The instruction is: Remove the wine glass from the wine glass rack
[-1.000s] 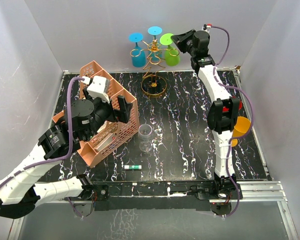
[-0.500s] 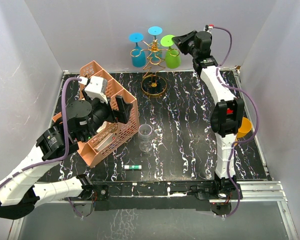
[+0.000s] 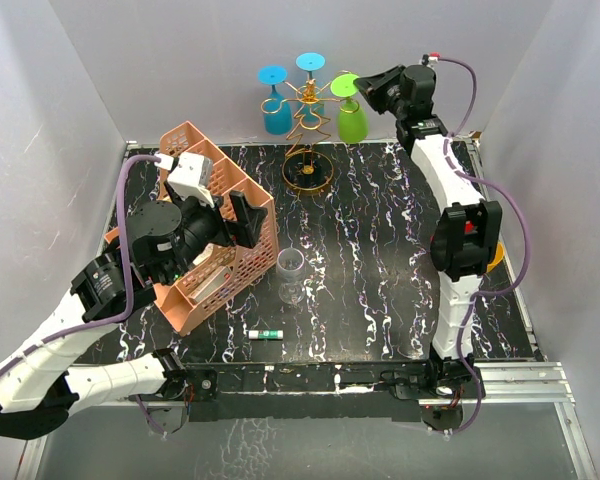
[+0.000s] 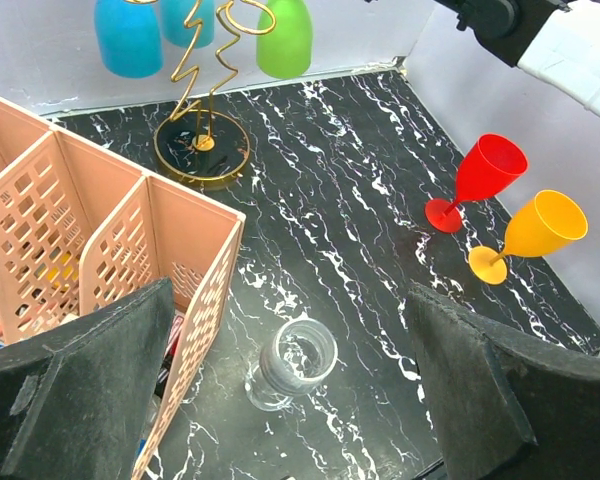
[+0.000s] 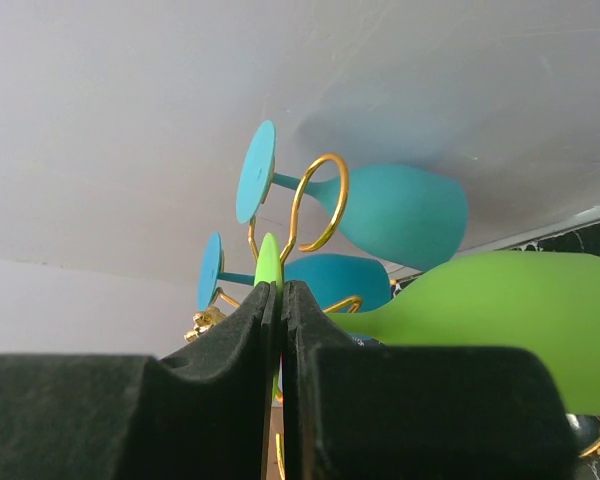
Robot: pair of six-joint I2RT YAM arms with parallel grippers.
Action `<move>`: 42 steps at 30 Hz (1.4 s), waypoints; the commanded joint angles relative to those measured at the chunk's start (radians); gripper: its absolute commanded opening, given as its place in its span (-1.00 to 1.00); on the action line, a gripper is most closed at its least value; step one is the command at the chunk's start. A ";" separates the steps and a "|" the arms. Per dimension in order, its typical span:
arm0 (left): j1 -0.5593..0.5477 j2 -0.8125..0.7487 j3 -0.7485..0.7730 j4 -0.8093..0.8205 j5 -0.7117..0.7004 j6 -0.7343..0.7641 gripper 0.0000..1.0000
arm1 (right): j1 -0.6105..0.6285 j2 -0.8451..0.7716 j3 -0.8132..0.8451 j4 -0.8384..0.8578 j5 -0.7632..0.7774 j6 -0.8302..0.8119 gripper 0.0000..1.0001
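Observation:
The gold wire wine glass rack (image 3: 308, 150) stands at the back of the table. Two blue glasses (image 3: 276, 112) hang from it upside down. My right gripper (image 3: 368, 83) is shut on the round foot of the green wine glass (image 3: 352, 118), whose bowl hangs down to the right of the rack. In the right wrist view the green foot (image 5: 269, 262) sits pinched between my fingers (image 5: 242, 340), with the green bowl (image 5: 500, 320) to the right. My left gripper (image 4: 290, 380) is open and empty, above a clear glass (image 4: 295, 360) on the table.
A pink mesh organizer (image 3: 215, 240) stands at the left under my left arm. A clear glass (image 3: 291, 275) stands mid-table, a small tube (image 3: 265, 334) lies in front. A red glass (image 4: 475, 180) and an orange glass (image 4: 530, 232) stand at the right side.
My right gripper has moved to the right with the green glass, drawing it away from the rack's centre. The left arm has hardly moved.

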 commanded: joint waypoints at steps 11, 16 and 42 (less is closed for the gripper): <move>0.004 0.011 0.015 0.019 0.038 -0.065 0.94 | -0.103 -0.157 -0.069 0.047 -0.023 -0.003 -0.85; 0.003 0.017 0.010 0.004 0.067 -0.089 0.94 | -0.128 -0.244 -0.148 0.047 -0.026 -0.029 -0.85; 0.104 0.149 0.069 0.239 0.644 -0.232 0.94 | -0.125 -0.863 -0.881 0.460 -0.540 0.372 -0.85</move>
